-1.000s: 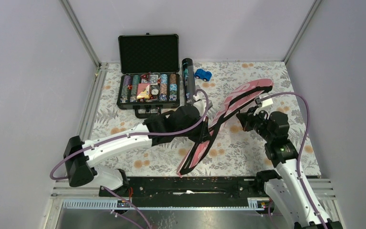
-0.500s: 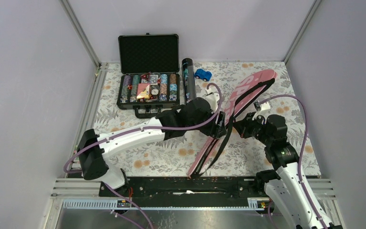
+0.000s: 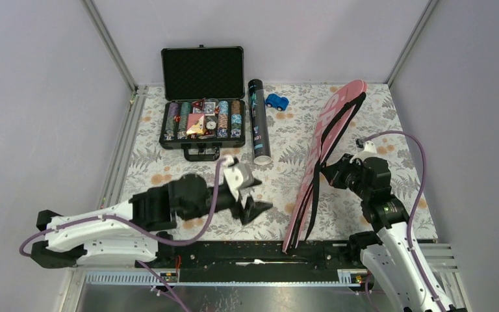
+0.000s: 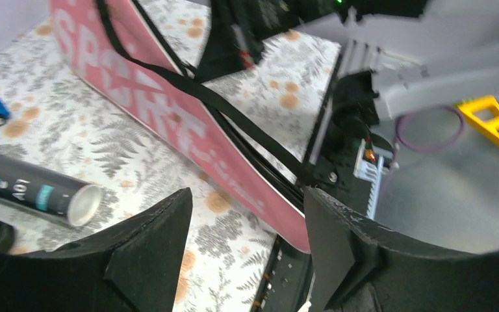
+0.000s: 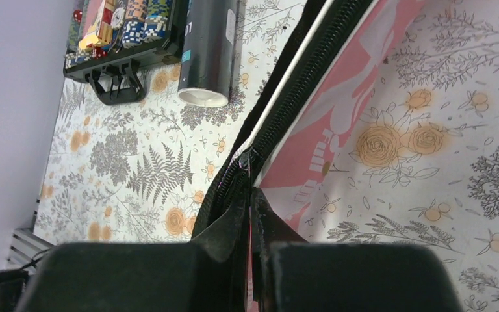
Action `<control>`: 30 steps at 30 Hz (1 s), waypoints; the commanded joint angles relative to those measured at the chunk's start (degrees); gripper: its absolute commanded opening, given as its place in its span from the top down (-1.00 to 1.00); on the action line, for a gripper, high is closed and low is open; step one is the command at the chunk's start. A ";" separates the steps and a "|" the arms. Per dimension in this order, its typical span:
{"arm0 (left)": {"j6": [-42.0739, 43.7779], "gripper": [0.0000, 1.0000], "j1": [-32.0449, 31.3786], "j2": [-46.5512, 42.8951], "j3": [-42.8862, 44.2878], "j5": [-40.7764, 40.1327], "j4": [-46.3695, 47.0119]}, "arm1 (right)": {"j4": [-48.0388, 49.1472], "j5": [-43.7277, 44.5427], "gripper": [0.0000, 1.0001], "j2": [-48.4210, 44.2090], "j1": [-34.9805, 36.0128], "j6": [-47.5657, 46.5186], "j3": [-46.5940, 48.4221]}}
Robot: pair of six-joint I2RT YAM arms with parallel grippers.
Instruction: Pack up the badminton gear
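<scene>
The pink "SPORT" racket cover (image 3: 325,140) with its black strap (image 4: 234,114) stands on its long edge, running from the far right of the mat to the near rail. My right gripper (image 3: 327,174) is shut on its black zipper edge (image 5: 279,117), seen pinched between the fingers in the right wrist view (image 5: 252,214). My left gripper (image 3: 255,199) hangs open and empty high over the mat, left of the cover and apart from it; its fingers (image 4: 149,253) frame bare mat. The black tube (image 3: 258,123) with teal print lies on the mat beside the chip case.
An open black case of poker chips (image 3: 201,120) sits at the back left. A small blue toy car (image 3: 277,101) is right of the tube's far end. The black base rail (image 3: 234,253) runs along the near edge, and grey walls close in both sides.
My left gripper opened, let go of the cover and drew back toward the near left. The cover swung upright and rightward, held only by the right gripper.
</scene>
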 commanded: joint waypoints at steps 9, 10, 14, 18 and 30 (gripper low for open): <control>1.12 -0.47 -18.44 0.37 -17.03 -16.24 19.45 | 5.96 6.73 1.00 3.95 0.27 10.90 9.61; 1.22 -0.48 -18.90 0.65 -17.71 -16.62 20.79 | 5.93 6.66 1.00 4.16 0.27 11.09 10.14; 1.91 -0.51 -19.36 1.72 -19.63 -17.41 23.64 | 5.12 6.90 1.00 4.77 0.28 12.22 12.42; 3.94 -0.55 -19.37 2.92 -21.03 -19.18 26.29 | 5.41 6.06 1.00 4.84 0.27 13.46 13.66; 9.68 -0.55 -19.19 7.51 -21.83 -19.05 31.60 | 5.73 7.22 1.00 5.62 0.28 16.42 17.05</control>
